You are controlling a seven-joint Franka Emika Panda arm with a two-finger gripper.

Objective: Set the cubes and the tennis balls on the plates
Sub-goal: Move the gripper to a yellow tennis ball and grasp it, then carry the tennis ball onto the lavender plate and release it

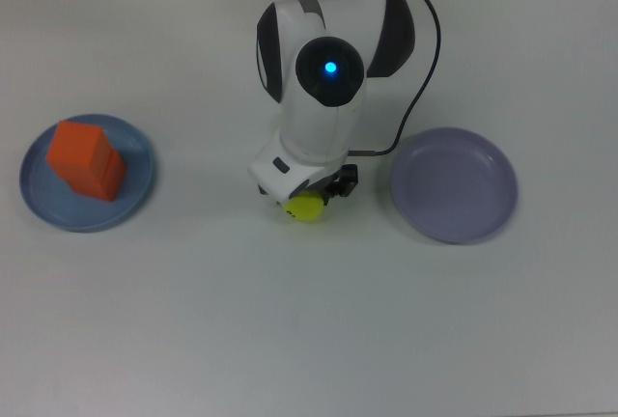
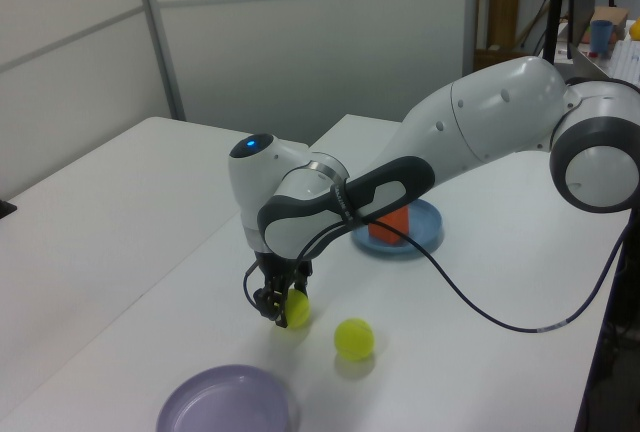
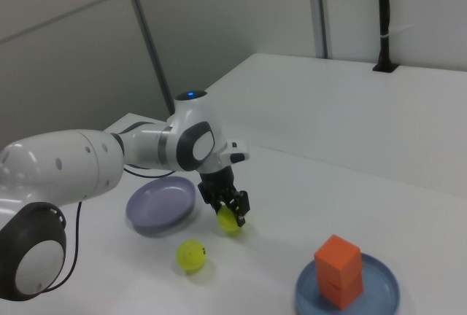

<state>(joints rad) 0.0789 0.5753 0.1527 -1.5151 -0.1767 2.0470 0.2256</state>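
My gripper [image 1: 306, 199] [image 2: 283, 306] [image 3: 231, 211] is shut on one yellow-green tennis ball [image 1: 307, 208] [image 2: 296, 308] [image 3: 228, 219], low over the white table between the two plates. The other tennis ball [image 2: 353, 338] [image 3: 191, 254] lies on the table close by; the arm hides it in the top view. Two orange-red cubes [image 1: 87, 158] [image 3: 337, 271] stand stacked on the light blue plate [image 1: 41, 210] [image 3: 381, 286] at the top view's left; in the left view the arm partly covers the cubes [image 2: 398, 225]. The lavender plate [image 1: 454, 185] [image 2: 225, 407] [image 3: 160, 202] at the top view's right holds nothing.
A black cable [image 2: 480, 312] loops from the arm over the table in the left view. The arm's body [image 1: 323, 79] stands over the table's middle in the top view. A black post [image 3: 383, 16] rises at the far table edge in the right view.
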